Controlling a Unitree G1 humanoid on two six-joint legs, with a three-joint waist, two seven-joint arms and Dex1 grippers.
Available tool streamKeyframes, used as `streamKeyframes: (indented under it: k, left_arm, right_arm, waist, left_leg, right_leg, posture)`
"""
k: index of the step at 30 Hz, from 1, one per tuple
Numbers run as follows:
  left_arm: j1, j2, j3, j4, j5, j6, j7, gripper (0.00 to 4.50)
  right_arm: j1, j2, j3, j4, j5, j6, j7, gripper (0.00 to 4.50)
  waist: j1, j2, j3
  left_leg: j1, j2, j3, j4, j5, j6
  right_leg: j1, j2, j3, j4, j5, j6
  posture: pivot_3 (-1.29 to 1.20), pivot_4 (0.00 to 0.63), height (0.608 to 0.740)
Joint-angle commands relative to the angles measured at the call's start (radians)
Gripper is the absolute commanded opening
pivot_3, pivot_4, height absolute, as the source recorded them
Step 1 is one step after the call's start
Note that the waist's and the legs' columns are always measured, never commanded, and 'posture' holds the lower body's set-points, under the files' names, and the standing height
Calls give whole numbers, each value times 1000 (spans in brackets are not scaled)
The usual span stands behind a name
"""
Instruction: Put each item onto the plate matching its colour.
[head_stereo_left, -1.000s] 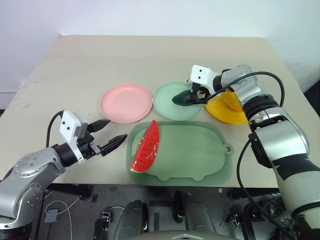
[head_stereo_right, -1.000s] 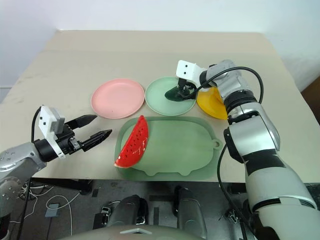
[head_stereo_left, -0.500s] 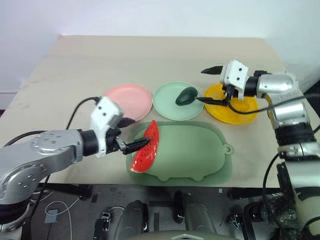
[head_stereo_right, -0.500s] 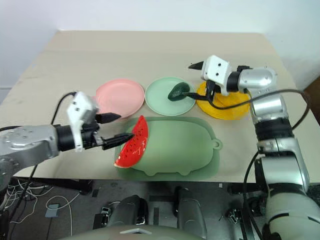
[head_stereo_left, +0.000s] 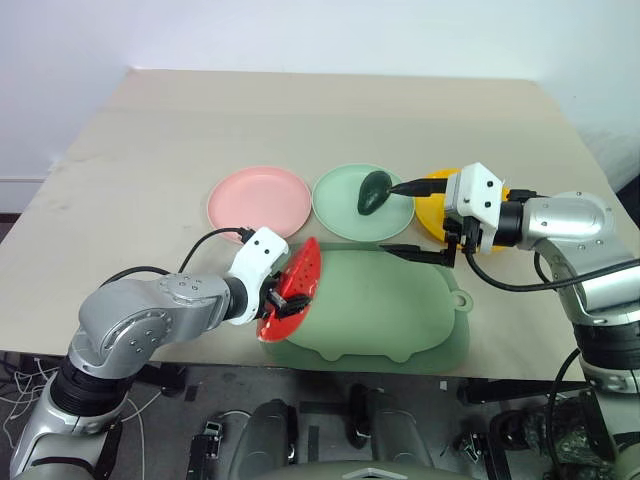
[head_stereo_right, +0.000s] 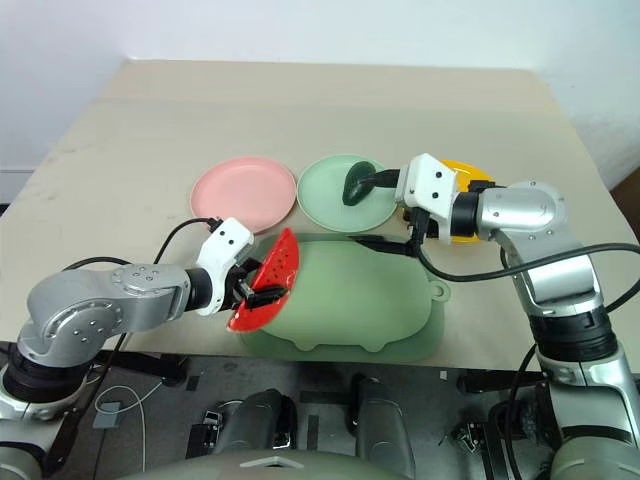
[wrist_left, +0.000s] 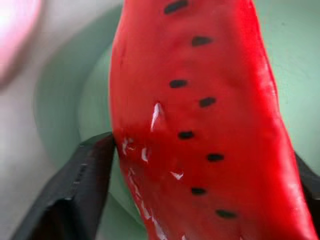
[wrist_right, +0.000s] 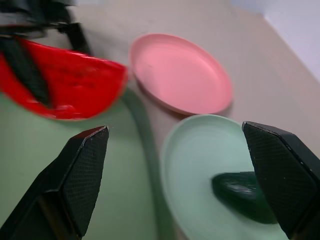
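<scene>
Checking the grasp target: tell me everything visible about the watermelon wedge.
The watermelon wedge is glossy red plastic with black seed marks, standing on edge at the near left end of the pale green tray. Its rind is hard to make out here. The left gripper straddles it, one finger on each face; whether they press it is unclear. It is not on the pink plate.

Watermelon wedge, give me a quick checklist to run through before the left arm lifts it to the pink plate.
1. Left gripper fingers either side of the watermelon wedge: ok.
2. Firm grip on the wedge: cannot tell.
3. Pink plate free of items: ok.
4. Right gripper open and off the avocado: ok.
5. Avocado resting on the mint green plate: ok.
6. Wedge still leaning on the pale green tray, not lifted: ok.
</scene>
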Motion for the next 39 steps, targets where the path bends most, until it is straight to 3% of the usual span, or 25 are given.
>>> streamKeyframes:
  k: [1,10,14,19,22,25,31,39]
  left_arm:
    - [-4,-10,11,-16,36,-4,-26,3574]
    - [-106,-55,107,26,90,-40,-47,3563]
    - [-228,-46,115,233,215,-127,-71,3563]
    - [-398,-82,-18,610,427,-289,-162,3563]
    - [-453,-129,-50,755,498,-375,-231,4488]
    - [-492,-159,-58,833,552,-419,-274,4488]
    - [-506,-170,-1,817,585,-412,-305,4488]
    - [-311,-17,265,425,466,-333,-374,4488]
  right_arm:
    - [36,-16,-19,-73,24,26,-17,4500]
    - [113,-23,-11,-134,56,76,-19,4500]
    - [132,-8,18,-152,58,89,-34,4500]
    - [136,7,43,-135,41,83,-58,4500]
    - [148,0,31,-128,34,83,-78,4500]
    - [176,-20,5,-141,35,92,-94,4500]
    - [223,-65,-60,-136,49,96,-106,4500]
    - [279,-110,-141,-93,61,112,-106,4500]
  waist:
    - [1,0,0]
    - [2,-1,1]
    - [1,-2,0]
    - [2,-2,0]
    - [3,-2,1]
    - [2,-3,1]
    - [0,-3,1]
    - [-3,-3,1]
  left_leg:
    - [0,0,0,0,0,0]
    - [-1,0,-1,1,0,0]
    - [0,-1,-1,1,-1,1]
    - [-1,-2,0,1,0,1]
    - [-2,-2,1,1,-1,1]
    - [-3,-2,2,1,-1,2]
    - [-2,-1,2,1,-1,2]
    - [-2,1,0,1,-1,1]
  right_leg:
    - [0,0,0,0,0,0]
    - [0,0,0,0,0,0]
    - [1,0,-1,0,0,0]
    - [1,0,-1,-1,0,0]
    - [1,0,-2,-1,0,0]
    - [0,0,-3,-1,0,1]
    - [0,-1,-2,-1,0,1]
    - [-1,0,-1,0,0,1]
  posture:
    - [0,150,740]
    - [0,150,740]
    - [0,150,740]
    - [0,150,740]
    - [0,150,740]
    - [0,150,740]
    - [0,150,740]
    - [0,150,740]
